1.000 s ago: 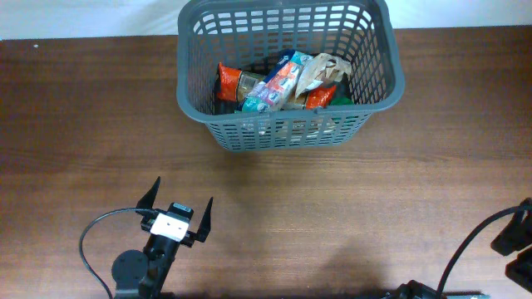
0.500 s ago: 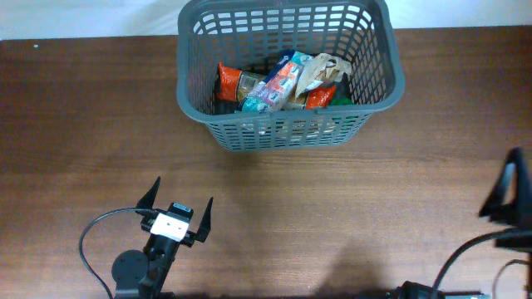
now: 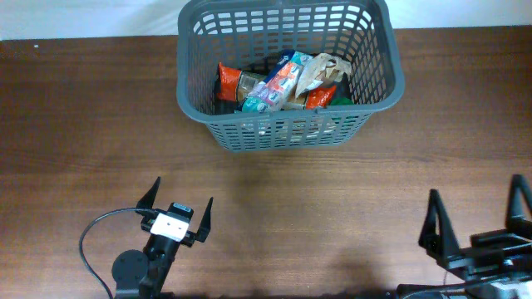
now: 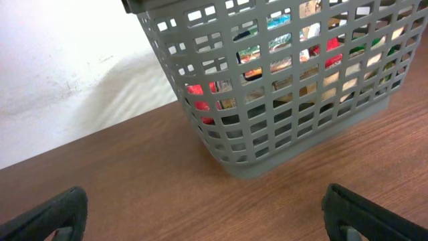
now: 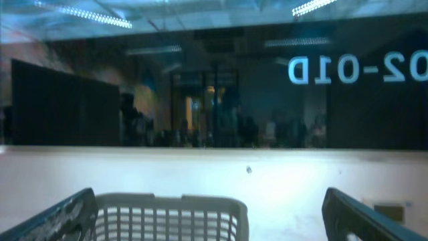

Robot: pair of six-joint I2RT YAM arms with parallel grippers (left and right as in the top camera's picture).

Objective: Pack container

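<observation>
Basket: the dark grey basket (image 3: 283, 133) stands upright at the far edge of the brown surface (image 3: 83, 124), a little right of centre, close to the white wall (image 4: 67, 67).
Inside it: packets lie heaped on the base. An orange-red packet (image 3: 231, 83) is at the left, a blue-and-white packet (image 3: 278, 83) in the middle, and a crumpled beige bag (image 3: 322, 71) toward the right.
Left claw: the left claw (image 3: 179, 202) is at the near edge on the left, spread wide with nothing between its fingers. It is well apart from the basket and pointing toward it.
Right claw: the right claw (image 3: 476, 218) is at the near edge on the right, also spread wide and empty, well apart from the basket.
Left wrist view: the basket's slotted side fills the upper part, with coloured packets showing through the slots.
Right wrist view: only the basket's rim shows at the bottom, below a pale wall and dark glass (image 5: 214, 87) bearing mirrored lettering.
Cable: a black cable (image 3: 86, 241) loops beside the left arm.
</observation>
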